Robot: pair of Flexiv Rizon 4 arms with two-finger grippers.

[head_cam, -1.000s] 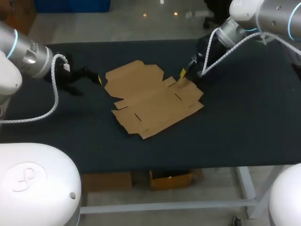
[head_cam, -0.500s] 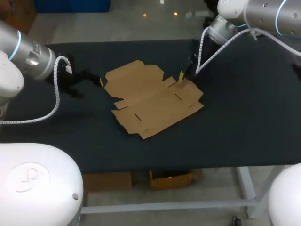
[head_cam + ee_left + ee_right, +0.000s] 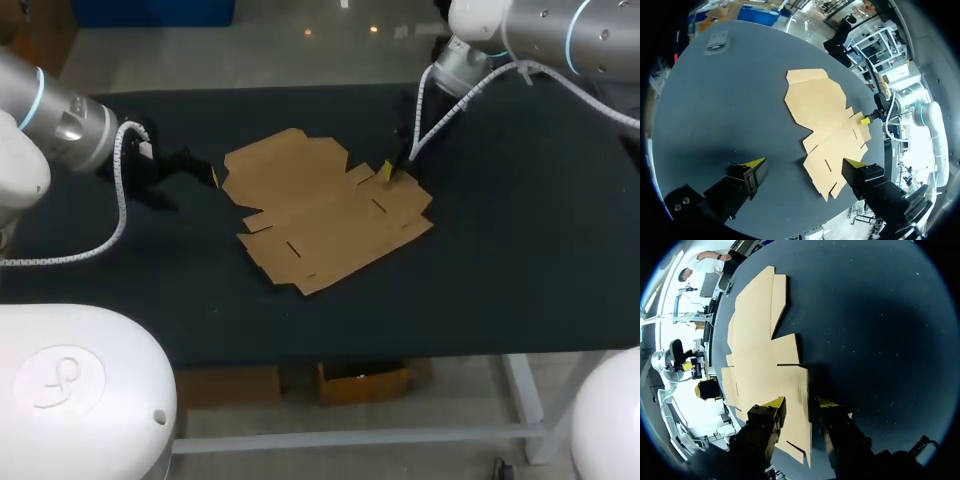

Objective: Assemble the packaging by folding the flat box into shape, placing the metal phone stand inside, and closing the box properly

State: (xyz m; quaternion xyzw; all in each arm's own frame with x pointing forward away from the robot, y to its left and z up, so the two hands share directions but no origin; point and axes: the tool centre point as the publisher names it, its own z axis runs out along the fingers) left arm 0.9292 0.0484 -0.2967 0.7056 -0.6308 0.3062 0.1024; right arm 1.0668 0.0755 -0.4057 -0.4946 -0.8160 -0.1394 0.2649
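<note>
The flat box (image 3: 325, 215) lies unfolded on the dark surface (image 3: 520, 260), near its middle, with all panels and flaps flat. It is in the same place and has the same shape as one second ago.

The right arm (image 3: 540, 30) comes in from the far right corner, and the right tool (image 3: 385, 170) is now at the far right corner of the box. One second ago this tool was a little beyond that corner, over the bare surface. Since then the arm has swung toward the middle and the tool has come down onto the cardboard edge. In the right wrist view the right tool (image 3: 800, 402) is closing: its two yellow tips stand a little apart. One tip is over the cardboard and the other over the bare surface, so the edge of the flat box (image 3: 755, 340) runs between them. I cannot see that both fingers press on it.

The left arm (image 3: 50, 115) comes in from the left, and the left tool (image 3: 212, 172) is just beside the left edge of the box, almost where it was before. In the left wrist view the left tool (image 3: 805, 161) is released, with its fingers wide apart. The flat box (image 3: 825, 110) lies ahead of them and neither finger touches it
</note>
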